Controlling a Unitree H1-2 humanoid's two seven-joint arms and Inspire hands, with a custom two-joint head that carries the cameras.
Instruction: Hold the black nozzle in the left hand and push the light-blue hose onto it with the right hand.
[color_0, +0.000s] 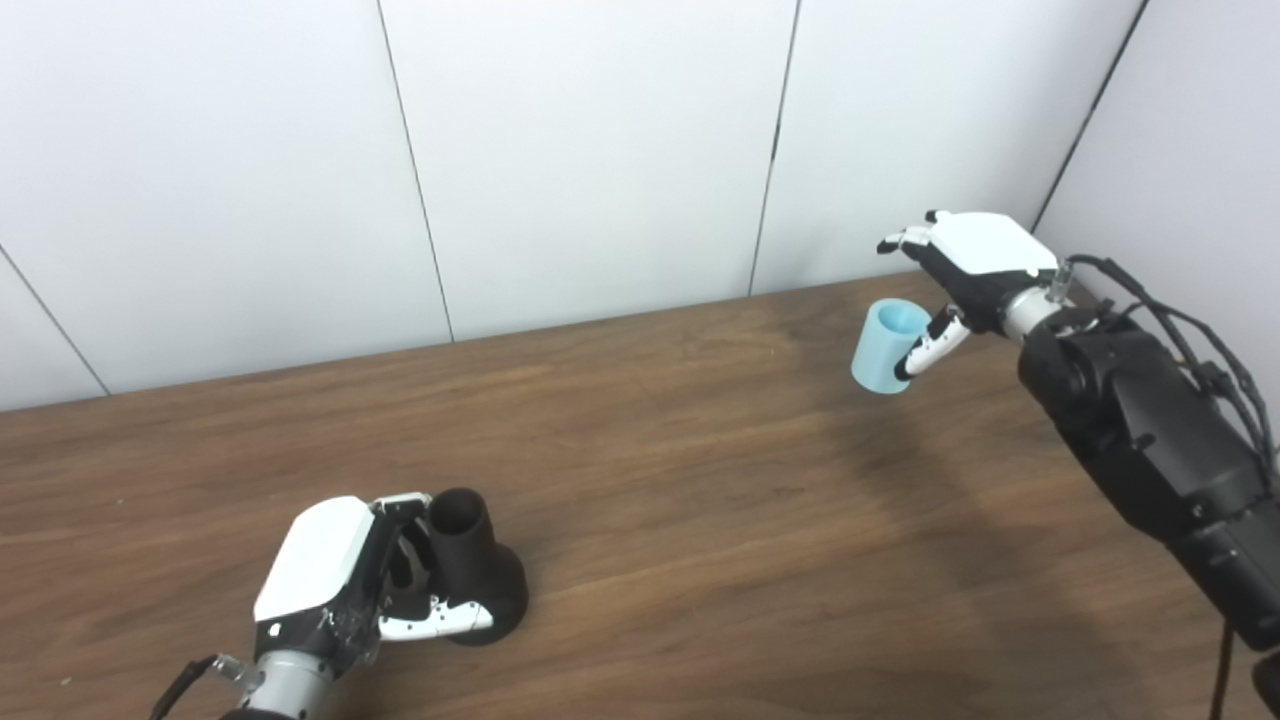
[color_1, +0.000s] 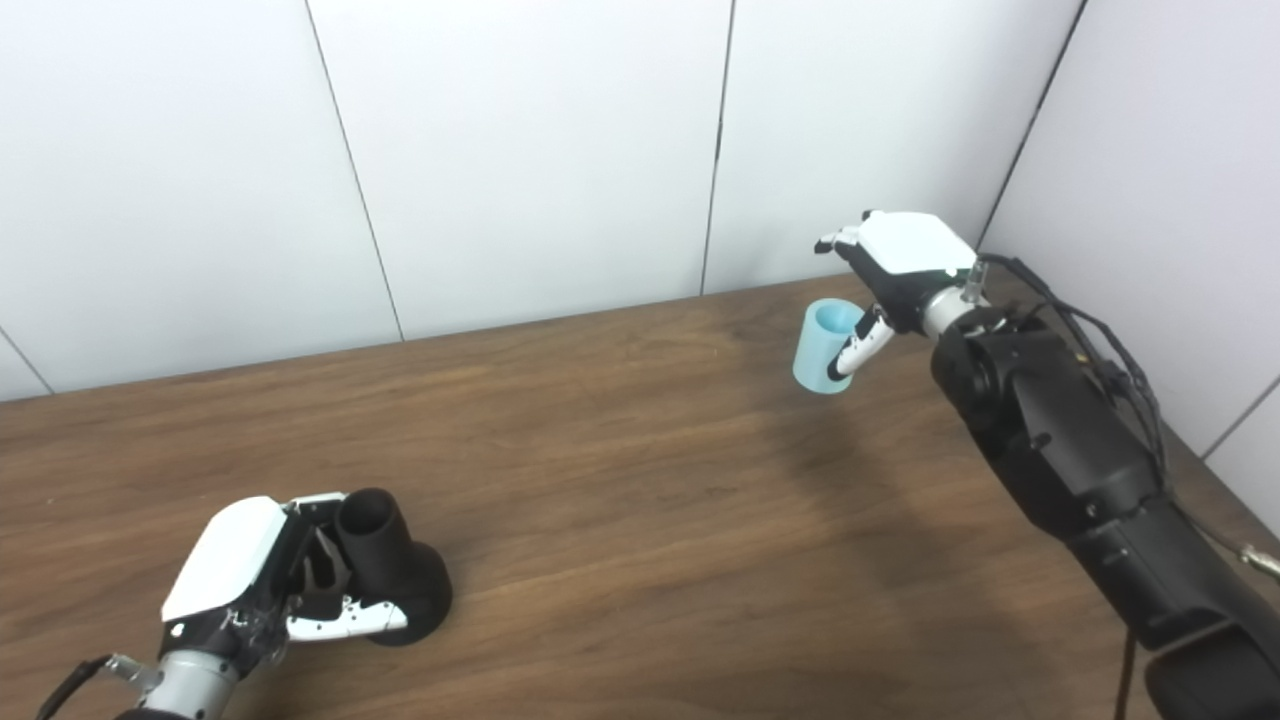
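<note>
— Where the wooden bench (color_0: 640, 470) fills the lower part of both views under white wall panels (color_0: 590, 150), what sits on it?

— Near the front left edge stands the nozzle (color_0: 478, 575), black, its wide base on the bench and its narrow open neck pointing up and a little toward the wall. Far off at the back right corner is the hose (color_0: 886, 346), a short light-blue tube, tilted with its open mouth facing up and toward the wall. The two pieces are well apart.

— And the arms?

— The right arm (color_0: 1160, 450), black with cables along it, comes in from the lower right and reaches to the back corner. The left arm barely shows at the bottom edge.

— How does the left hand (color_0: 345, 585) stand to the nozzle?

— It is wrapped around it from the left: the fingers curl behind the neck and the thumb (color_0: 440, 625) lies across the front of the base. It is grasping the nozzle, which rests on the bench.

— The right hand (color_0: 975, 270)?

— It sits just right of the hose, palm down, open and not yet grasping the tube: the thumb (color_0: 930, 350) is at its near side and the fingers are spread above it. The hose still rests on the bench.
</note>
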